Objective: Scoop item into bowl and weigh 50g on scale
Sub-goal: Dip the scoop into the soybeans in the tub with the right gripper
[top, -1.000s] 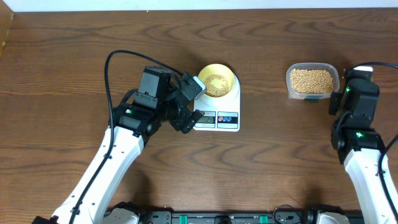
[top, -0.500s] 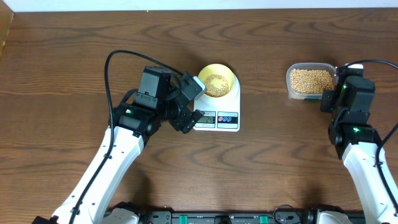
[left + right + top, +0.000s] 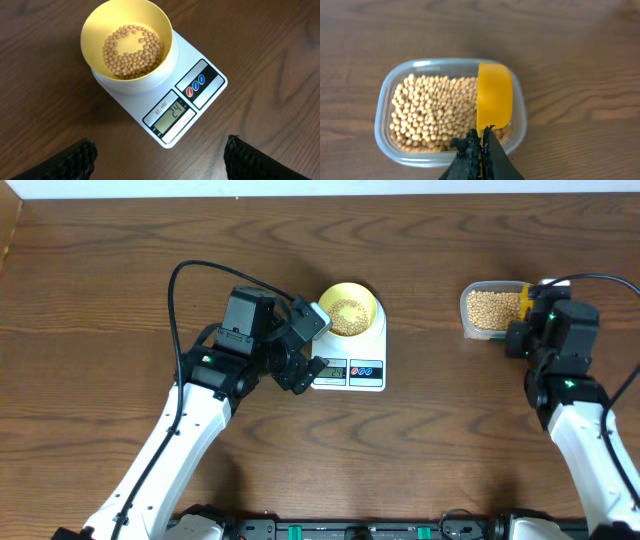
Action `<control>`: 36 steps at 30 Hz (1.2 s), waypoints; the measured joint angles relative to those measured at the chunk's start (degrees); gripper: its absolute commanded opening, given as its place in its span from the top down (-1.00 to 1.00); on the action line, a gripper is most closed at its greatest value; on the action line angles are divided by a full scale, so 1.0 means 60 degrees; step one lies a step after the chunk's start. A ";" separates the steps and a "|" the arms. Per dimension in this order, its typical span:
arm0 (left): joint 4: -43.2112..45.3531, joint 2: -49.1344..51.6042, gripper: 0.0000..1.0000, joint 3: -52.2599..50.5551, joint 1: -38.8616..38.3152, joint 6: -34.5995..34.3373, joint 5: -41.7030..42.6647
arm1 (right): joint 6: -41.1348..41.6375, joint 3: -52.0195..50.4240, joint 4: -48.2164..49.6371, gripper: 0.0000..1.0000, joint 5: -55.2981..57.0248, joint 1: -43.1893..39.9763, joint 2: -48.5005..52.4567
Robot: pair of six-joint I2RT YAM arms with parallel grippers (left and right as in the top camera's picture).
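Observation:
The pale yellow bowl (image 3: 351, 309) stands on the white scale (image 3: 350, 370) and holds a layer of tan beans (image 3: 132, 51). The scale's display (image 3: 174, 119) reads 24. My left gripper (image 3: 160, 157) is open and empty, high above the scale's left edge. My right gripper (image 3: 482, 142) is shut on the yellow scoop (image 3: 494, 100), whose blade hangs above the right side of the clear tub (image 3: 385, 140) full of beans (image 3: 432, 110). In the overhead view the scoop (image 3: 527, 298) shows at the tub's right end.
The clear tub (image 3: 468, 327) sits at the far right of the wooden table (image 3: 430, 440). A black cable (image 3: 190, 270) loops over the left arm. A white wall edge runs along the back.
My right arm has moved left and forward over the tub, bringing the yellow scoop above the beans. The left arm, bowl and scale have not moved.

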 measured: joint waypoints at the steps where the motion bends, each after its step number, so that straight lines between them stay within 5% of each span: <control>1: 0.0000 0.0000 -0.68 0.0000 0.0000 0.0004 0.0004 | -0.0004 0.0000 0.0022 0.98 -0.0073 0.0000 0.0171; 36: -0.0004 0.0000 -0.68 0.0000 0.0000 0.0004 0.0000 | 0.1260 0.0000 0.0484 0.98 -0.1756 0.0000 0.1268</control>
